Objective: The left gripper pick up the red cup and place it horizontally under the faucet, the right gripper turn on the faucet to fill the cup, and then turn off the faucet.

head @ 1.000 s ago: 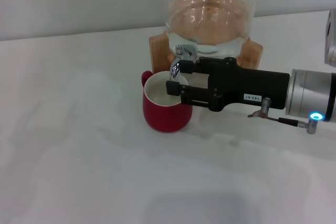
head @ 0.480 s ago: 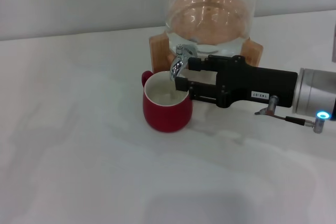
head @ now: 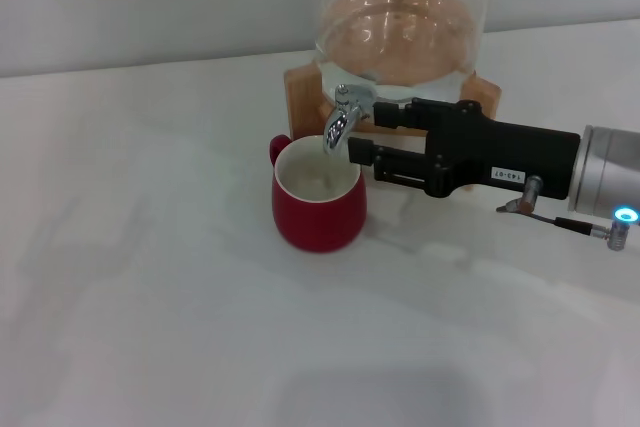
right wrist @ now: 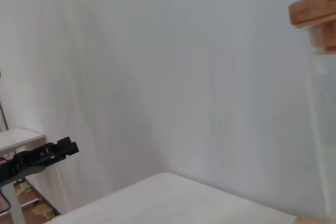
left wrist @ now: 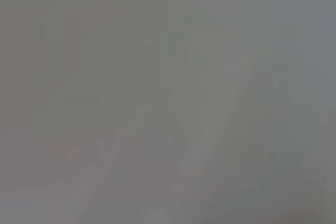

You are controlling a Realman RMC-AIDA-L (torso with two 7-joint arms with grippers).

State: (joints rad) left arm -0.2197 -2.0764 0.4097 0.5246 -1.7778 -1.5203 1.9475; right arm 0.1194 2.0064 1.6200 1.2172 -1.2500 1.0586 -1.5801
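I'm looking at a lab-style test setup, not a real kitchen: a bare white table [head: 150, 277] against a plain white wall [right wrist: 157, 66], with only a glass dispenser [head: 400, 17] on a wooden stand [head: 300, 92] and one red cup [head: 318, 202] laid out. My right wrist view also shows another small table [right wrist: 16, 139] and black equipment [right wrist: 39, 158] off to the side.

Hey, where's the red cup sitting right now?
In the head view, the red cup stands upright on the white table, directly below the faucet spout, with the right gripper just to its right by the faucet.
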